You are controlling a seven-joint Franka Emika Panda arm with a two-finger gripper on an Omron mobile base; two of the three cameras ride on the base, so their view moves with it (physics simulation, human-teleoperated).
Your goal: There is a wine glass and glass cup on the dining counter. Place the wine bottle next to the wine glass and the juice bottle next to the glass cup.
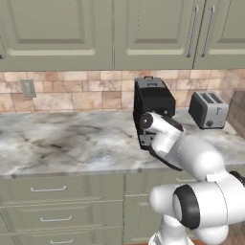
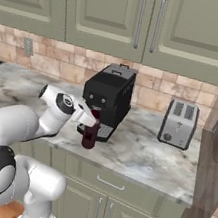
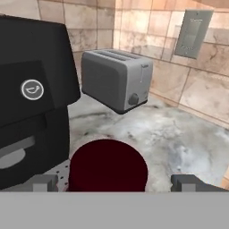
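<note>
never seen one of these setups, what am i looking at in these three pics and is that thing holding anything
It is a rendered kitchen with a white robot arm on a base that can drive. Two pictures come from cameras riding on that base, one behind the arm to its left, one to its right. The third comes from a camera on the hand itself, looking along its gripper.

On the marble worktop, under green cabinets, stand a black coffee machine and a silver toaster. In front of the coffee machine stands a tall, slim maroon juice bottle.

In the hand view the two dark fingertips stand wide apart with the bottle's round top between them. The jaws are open, so nothing is held yet; the gripper is placed around the bottle, probably ready to close.
</note>
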